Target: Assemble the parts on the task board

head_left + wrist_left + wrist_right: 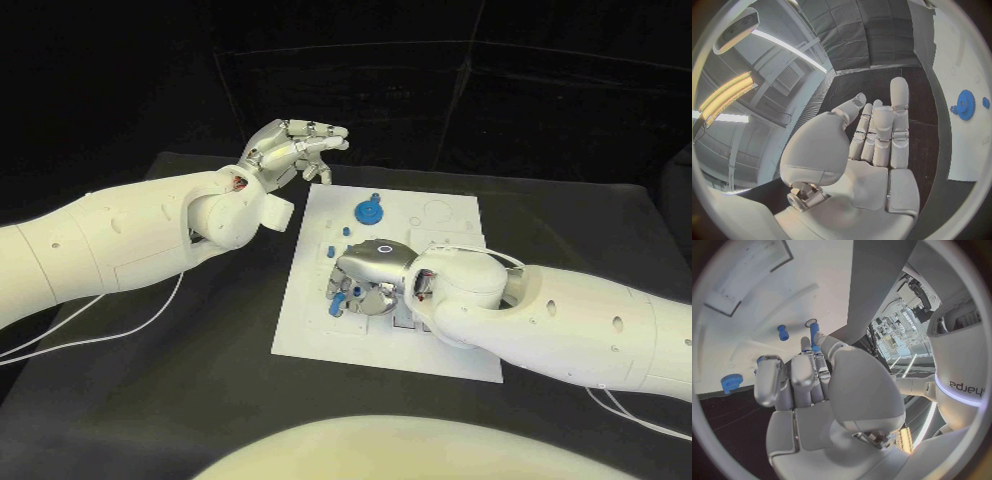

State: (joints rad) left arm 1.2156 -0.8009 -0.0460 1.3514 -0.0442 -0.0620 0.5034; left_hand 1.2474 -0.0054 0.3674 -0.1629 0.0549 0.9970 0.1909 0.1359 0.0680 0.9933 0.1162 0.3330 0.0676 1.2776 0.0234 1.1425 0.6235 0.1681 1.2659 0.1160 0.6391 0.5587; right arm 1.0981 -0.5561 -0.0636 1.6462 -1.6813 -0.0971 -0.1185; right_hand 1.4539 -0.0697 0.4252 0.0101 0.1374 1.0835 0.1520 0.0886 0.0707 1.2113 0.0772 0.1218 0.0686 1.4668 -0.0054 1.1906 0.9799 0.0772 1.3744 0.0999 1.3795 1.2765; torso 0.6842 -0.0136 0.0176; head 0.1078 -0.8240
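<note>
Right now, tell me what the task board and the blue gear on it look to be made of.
Task board: looks like rigid white plastic, matte, with shapes recessed into its face; painted metal can't be excluded. Blue gear: likely moulded or printed plastic, uniformly blue, dull, with fine teeth along the rim.

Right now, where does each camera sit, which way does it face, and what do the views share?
Head view: on the robot's head, looking down at the task board; both arms show.
Left wrist view: behind the left robot hand, raised beside the board's far corner.
Right wrist view: behind the right robot hand, low over the board.
Shared: head and left wrist views show the blue gear.
</note>
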